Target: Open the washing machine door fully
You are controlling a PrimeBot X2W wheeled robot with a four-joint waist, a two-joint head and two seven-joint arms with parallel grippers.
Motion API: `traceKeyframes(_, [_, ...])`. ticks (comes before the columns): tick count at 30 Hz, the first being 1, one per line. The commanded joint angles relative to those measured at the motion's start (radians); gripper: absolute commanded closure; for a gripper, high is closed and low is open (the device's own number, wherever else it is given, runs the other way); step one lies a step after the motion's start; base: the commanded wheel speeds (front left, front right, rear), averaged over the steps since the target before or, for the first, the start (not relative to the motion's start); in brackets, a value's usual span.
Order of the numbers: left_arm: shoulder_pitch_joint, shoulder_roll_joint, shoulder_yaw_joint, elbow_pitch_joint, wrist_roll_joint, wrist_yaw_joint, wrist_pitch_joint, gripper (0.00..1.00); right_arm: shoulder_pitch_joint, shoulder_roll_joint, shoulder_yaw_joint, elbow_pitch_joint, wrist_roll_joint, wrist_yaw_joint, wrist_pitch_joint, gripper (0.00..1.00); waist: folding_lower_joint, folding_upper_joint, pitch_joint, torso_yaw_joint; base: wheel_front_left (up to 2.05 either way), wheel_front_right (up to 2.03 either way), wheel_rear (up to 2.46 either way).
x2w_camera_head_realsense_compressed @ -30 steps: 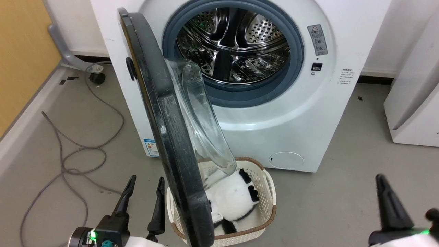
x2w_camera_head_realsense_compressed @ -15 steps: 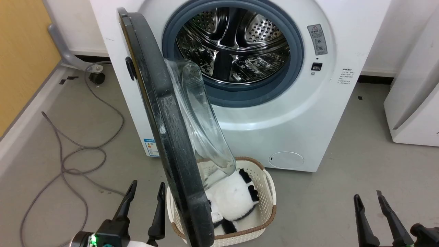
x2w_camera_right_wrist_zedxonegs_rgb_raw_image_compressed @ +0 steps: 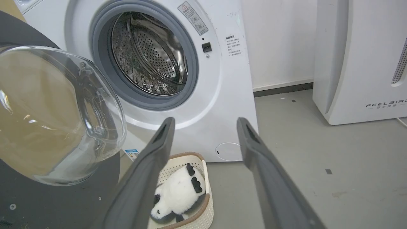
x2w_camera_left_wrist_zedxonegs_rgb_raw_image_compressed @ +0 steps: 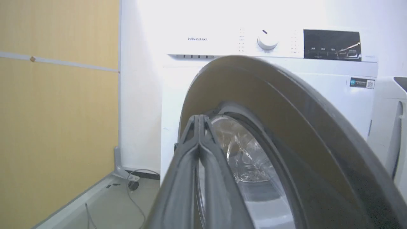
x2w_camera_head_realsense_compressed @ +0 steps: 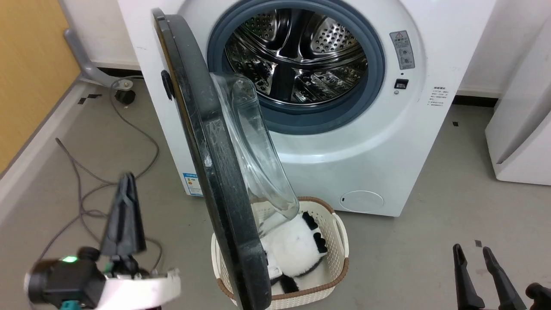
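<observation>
Both pincers are empty. The left pincer [x2w_camera_head_realsense_compressed: 127,181] has its two dark fingers pressed tight together and is raised over the floor [x2w_camera_head_realsense_compressed: 430,241] to the left of the door, apart from it in the head view. The right pincer [x2w_camera_head_realsense_compressed: 472,249] stands wide open, low at the right over bare floor.

The washing machine [x2w_camera_head_realsense_compressed: 387,150] stands against the wall with its steel drum [x2w_camera_head_realsense_compressed: 297,51] uncovered. The washing machine door [x2w_camera_head_realsense_compressed: 202,129], hinged at the left of the opening, stands out from the front nearly edge-on to the head camera, its glass bowl facing right; open floor lies to its left. A white appliance [x2w_camera_head_realsense_compressed: 525,129] stands to the machine's right with a strip of floor between them. A basket [x2w_camera_head_realsense_compressed: 340,232] sits just in front of the machine, partly under the door's lower edge, with a plush panda [x2w_camera_head_realsense_compressed: 297,249] inside. A grey cable [x2w_camera_head_realsense_compressed: 77,189] loops on the floor at the left.

The left wrist view looks along the closed left pincer [x2w_camera_left_wrist_zedxonegs_rgb_raw_image_compressed: 199,118] at the door's outer face and shows the control panel [x2w_camera_left_wrist_zedxonegs_rgb_raw_image_compressed: 330,44]. The right wrist view, past the right pincer [x2w_camera_right_wrist_zedxonegs_rgb_raw_image_compressed: 206,121], shows the lettering on the white appliance [x2w_camera_right_wrist_zedxonegs_rgb_raw_image_compressed: 365,63].
</observation>
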State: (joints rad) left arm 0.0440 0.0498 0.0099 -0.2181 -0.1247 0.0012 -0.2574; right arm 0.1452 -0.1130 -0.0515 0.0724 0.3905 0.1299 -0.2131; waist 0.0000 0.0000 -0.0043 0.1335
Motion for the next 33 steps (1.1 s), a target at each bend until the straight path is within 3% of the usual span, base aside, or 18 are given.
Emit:
traceKeyframes(1, [-0.029,0.001,0.002,-0.043,0.017,0.006,-0.004,1.00,0.008,-0.005,-0.001,0.004,0.006,0.001,-0.004,0.00,0.0000,0.0000,0.000,0.001,0.00,0.00,0.00])
traceKeyframes(6, [-0.105,0.001,-0.020,-0.188,0.025,0.031,-0.004,1.00,0.003,-0.019,-0.004,0.011,0.026,0.001,0.004,0.00,0.0000,0.0000,0.001,-0.001,0.00,0.00,0.00])
traceKeyframes(16, [-0.200,0.001,-0.103,-0.314,0.044,0.008,-0.002,1.00,-0.011,-0.015,-0.023,0.034,0.039,0.001,0.000,0.00,0.0000,0.0000,0.002,-0.016,0.00,0.00,0.00])
traceKeyframes(26, [-0.178,0.001,-0.278,-0.329,0.021,-0.039,0.204,1.00,-0.019,-0.018,-0.005,0.056,0.052,0.001,-0.008,0.00,0.0000,0.0000,0.010,-0.009,0.00,0.00,0.00])
traceKeyframes(33, [-0.099,0.003,-0.386,-0.234,-0.026,-0.045,0.332,1.00,-0.028,-0.020,0.003,0.073,0.060,0.001,-0.017,0.00,0.0000,0.0000,0.014,0.001,0.00,0.00,0.00])
